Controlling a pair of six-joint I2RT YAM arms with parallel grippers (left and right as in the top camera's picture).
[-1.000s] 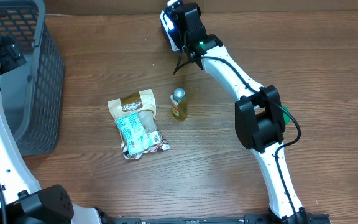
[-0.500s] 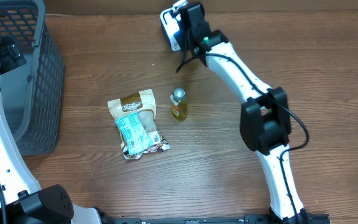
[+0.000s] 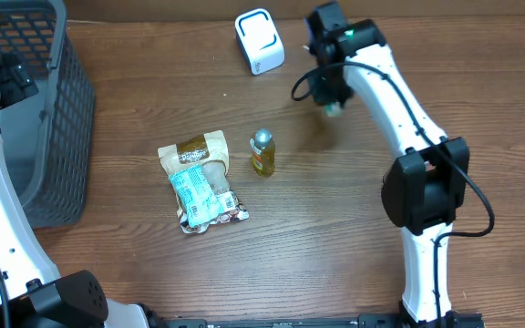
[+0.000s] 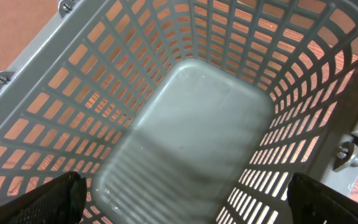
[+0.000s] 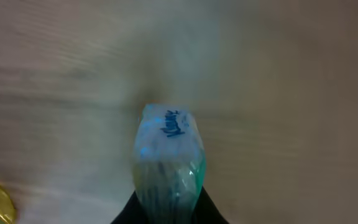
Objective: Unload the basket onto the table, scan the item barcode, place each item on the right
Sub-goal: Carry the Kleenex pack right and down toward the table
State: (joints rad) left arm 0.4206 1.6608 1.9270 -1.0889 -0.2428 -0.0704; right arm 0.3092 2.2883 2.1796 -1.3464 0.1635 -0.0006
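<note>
Right gripper (image 3: 332, 98) clamped on a small blue-green packet (image 5: 168, 155), upper right of centre in overhead, right of the white scanner (image 3: 260, 41). Left gripper (image 4: 185, 193) spread wide, empty, over grey basket (image 4: 42, 93), upper left.

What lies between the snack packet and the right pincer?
In the overhead view, a small yellow bottle stands between the snack packet and the right pincer, which grips a wrapped pack.
</note>
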